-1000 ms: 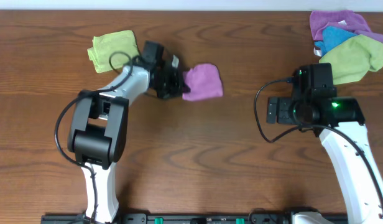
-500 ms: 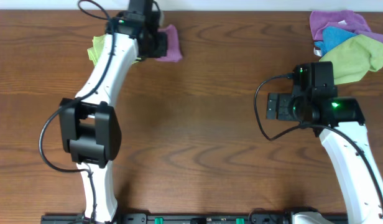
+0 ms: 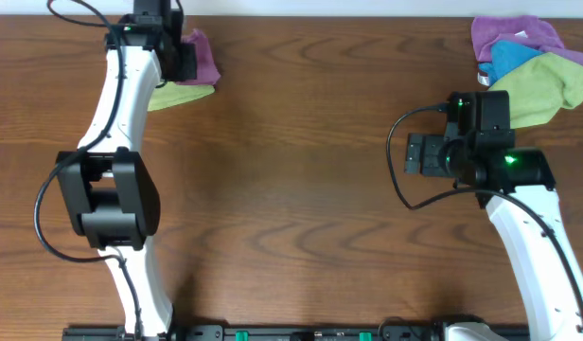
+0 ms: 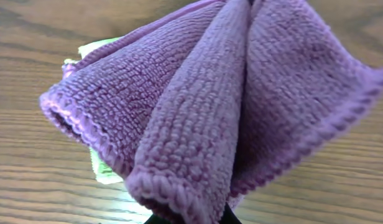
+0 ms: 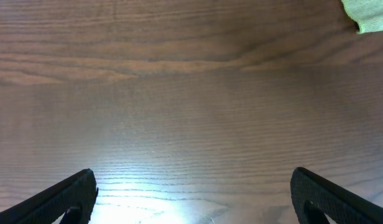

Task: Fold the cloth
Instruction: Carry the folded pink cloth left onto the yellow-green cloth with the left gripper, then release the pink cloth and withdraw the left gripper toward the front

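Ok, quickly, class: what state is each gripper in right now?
Left gripper: closed, holding the purple cloth.
Right gripper: open, holding nothing.

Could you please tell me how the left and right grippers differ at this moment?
The left gripper is shut on the cloth; the right gripper is open and empty. The left reaches to the far edge of the table, by a green cloth; the right hangs over bare wood nearer its base. Both have dark fingers.
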You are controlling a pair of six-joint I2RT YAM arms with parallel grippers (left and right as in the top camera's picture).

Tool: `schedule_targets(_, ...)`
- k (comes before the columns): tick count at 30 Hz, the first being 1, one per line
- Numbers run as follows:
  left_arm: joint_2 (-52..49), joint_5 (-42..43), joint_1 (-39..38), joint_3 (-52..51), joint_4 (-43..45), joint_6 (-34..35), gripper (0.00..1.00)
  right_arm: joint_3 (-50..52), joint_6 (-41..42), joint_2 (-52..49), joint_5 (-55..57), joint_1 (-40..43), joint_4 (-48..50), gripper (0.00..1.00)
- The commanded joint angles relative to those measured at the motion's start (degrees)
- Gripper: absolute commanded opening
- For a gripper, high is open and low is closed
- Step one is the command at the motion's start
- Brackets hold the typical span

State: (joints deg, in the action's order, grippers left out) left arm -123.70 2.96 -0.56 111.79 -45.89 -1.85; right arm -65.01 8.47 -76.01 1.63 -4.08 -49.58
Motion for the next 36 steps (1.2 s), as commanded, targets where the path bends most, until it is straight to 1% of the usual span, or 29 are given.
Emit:
schedule_targets(1,-2.01,1.16,1.33,1.49,0.02,-1.20,0.05,0.22,-0.68,0.68,-0.63,0.35,0.09,0.99)
schedule_targets(8,-5.31,1.09,1.44,1.46,-1.60,-0.81,0.06,0.22,0.70,0.68,-0.83,0.26,-0.11,0.99)
schedule_targets(10,-6.56,1.07,1.44,1.46,-1.92,-0.72,0.08,0.22,0.72,0.68,-1.27,0.24,-0.33,0.99)
schedule_targets(12,-7.63,0.20,1.44,1.46,-1.88,-0.72,0.08,0.22,0.72,0.68,-1.27,0.24,-0.57,0.99)
schedule_targets(17,-9.14,-5.95,1.51,1.46,-0.85,-0.76,0.06,0.22,0.72,0.68,-1.27,0.26,-1.57,0.99)
schedule_targets(21,-9.14,-7.45,2.16,1.46,0.59,-1.05,0.06,0.22,0.72,0.68,-1.27,0.26,-1.66,0.99)
schedule_targets(31,-9.14,-9.14,3.98,1.49,3.93,-6.80,0.06,0.22,0.72,0.68,-1.92,0.26,-2.12,0.99)
schedule_targets(35,-9.14,-8.96,3.98,1.49,4.87,-8.46,0.09,0.22,0.72,0.68,-1.92,0.24,-2.16,0.99)
schedule_targets(36,-9.14,-8.94,3.98,1.49,5.29,-8.96,0.11,0.22,0.74,0.68,-1.92,0.24,-2.29,0.99)
